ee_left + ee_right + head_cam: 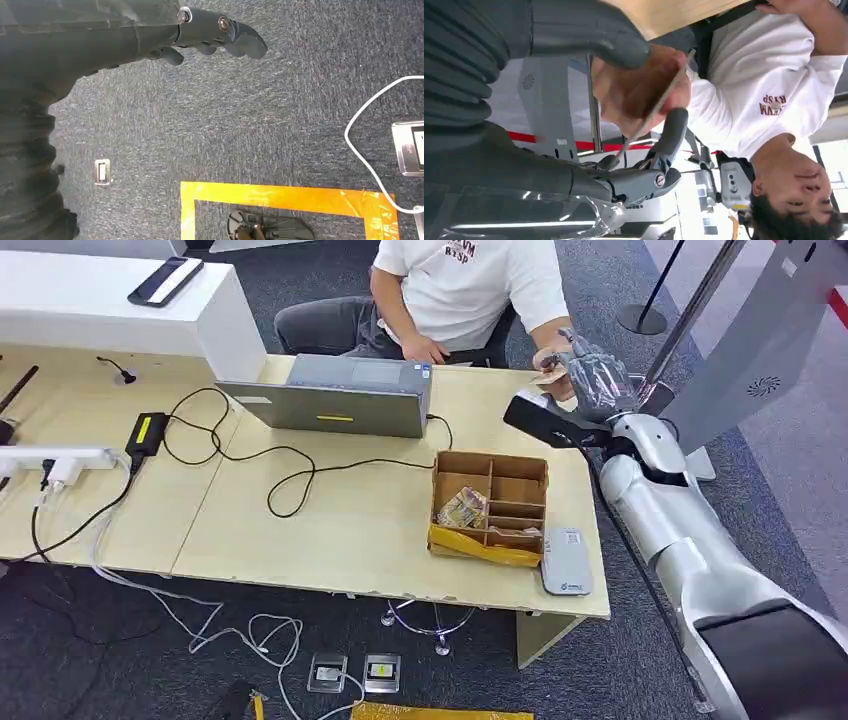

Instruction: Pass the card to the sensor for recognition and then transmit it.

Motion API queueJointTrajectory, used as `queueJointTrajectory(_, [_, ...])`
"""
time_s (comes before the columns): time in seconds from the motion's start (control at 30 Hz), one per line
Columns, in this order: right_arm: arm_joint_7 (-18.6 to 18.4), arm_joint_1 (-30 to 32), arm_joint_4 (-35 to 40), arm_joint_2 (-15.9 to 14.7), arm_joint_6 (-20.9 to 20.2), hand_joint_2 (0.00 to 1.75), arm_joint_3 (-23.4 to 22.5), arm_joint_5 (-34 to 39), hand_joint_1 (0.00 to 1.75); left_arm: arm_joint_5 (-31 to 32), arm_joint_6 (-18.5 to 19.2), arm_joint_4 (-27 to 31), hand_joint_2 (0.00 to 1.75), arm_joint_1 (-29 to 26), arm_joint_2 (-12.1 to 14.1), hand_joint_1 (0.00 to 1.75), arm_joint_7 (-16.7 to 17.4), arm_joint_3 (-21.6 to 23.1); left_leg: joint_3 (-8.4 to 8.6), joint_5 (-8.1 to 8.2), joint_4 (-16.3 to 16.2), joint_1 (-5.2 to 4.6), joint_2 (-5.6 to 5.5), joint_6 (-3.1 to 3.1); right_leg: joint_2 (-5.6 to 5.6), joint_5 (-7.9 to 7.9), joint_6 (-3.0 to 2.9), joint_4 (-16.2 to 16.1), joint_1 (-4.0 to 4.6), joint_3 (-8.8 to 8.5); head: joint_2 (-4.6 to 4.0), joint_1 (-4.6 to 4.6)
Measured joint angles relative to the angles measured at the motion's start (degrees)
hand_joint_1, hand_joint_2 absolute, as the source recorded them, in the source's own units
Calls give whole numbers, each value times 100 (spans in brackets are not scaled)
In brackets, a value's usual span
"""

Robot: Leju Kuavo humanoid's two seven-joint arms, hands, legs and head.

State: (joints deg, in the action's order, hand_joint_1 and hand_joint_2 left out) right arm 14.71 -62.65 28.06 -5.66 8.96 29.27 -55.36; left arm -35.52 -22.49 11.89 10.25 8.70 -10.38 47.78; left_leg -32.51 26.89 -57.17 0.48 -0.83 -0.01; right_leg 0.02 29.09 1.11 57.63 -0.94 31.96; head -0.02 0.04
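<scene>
Head view looks down on a long pale wooden worktop (pixel 330 530) standing on dark grey carpet (pixel 120 640), with a person in a white T-shirt (pixel 470 285) seated at its far edge. From the lower right the robot's silver right arm (pixel 690 540) reaches up and forward past the worktop's right end, and the right hand (pixel 592 370) is raised at the far right corner, meeting the person's hand (pixel 553 360) there. A grey laptop (pixel 335 395) sits near the far edge, its back toward the robot, and black cables loop from it across the wood to a power adapter (pixel 147 432) on the left. Near the front right lies a brown cardboard box (pixel 490 502) split into compartments, with some paper items in its left compartment, and just beside its right front corner rests a small grey sensor (pixel 566 560). In the right wrist view the card (pixel 655 107) appears edge-on as a thin strip, pinched between the thumb and the dark fingers (pixel 671 135) of the right hand, while the person's hand touches it from the other side. In the left wrist view the left hand (pixel 212 37) hangs over the carpet near a line of yellow floor tape (pixel 280 197), its fingers stretched out and holding nothing.
</scene>
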Motion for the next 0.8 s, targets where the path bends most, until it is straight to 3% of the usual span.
queueJointTrajectory(0.17, [-44, 15, -109, 0, 206, 175, 13, 142, 0, 0, -4, 0, 175, -1, 2, 0, 2, 28, 0, 0, -1, 0, 1, 0, 3, -1, 0, 0, 0, 0, 0, -2])
queueJointTrajectory(0.33, [370, 16, -127, -2, 520, 175, -20, 873, 0, -11, -35, 0, 175, -3, 2, 0, 2, 39, 1, 0, -2, 0, 1, 0, 4, 0, 0, 0, 0, 0, 0, -2])
queueJointTrajectory(0.43, [488, 17, -28, -2, 481, 175, -74, 1310, 0, -15, -61, 0, 175, -7, 2, 0, 2, 57, 1, 0, -1, 0, 2, 0, 5, 0, 0, 0, 0, 1, 0, -4])
queueJointTrajectory(0.53, [569, 37, 132, -4, 214, 175, -173, 1830, 0, -39, -70, 0, 175, -12, 2, 0, 2, 61, 2, 0, -1, 0, 2, 0, 6, 0, 0, 0, 0, 1, 0, -2])
queueJointTrajectory(0.6, [577, 126, 344, -9, -176, 175, -238, 2484, 0, -59, -68, 0, 175, -25, 2, 0, 0, 61, 7, 0, -1, 0, 3, 0, 6, 0, 0, 0, 0, -1, 0, 0])
queueJointTrajectory(0.7, [233, 505, 1111, -87, -1075, 175, -352, 3767, 0, -124, -65, 0, 175, -56, 2, 0, -18, 59, 10, 0, -1, 0, 3, 0, 5, 0, 0, -1, 0, -4, 0, -2])
queueJointTrajectory(0.8, [-116, 1066, 2027, -240, -1445, 175, -418, 4264, 0, -164, -63, 0, 175, -82, 2, 0, -18, 59, 7, 1, -1, 0, 1, 0, 3, 0, 0, -2, 0, -2, 0, -4])
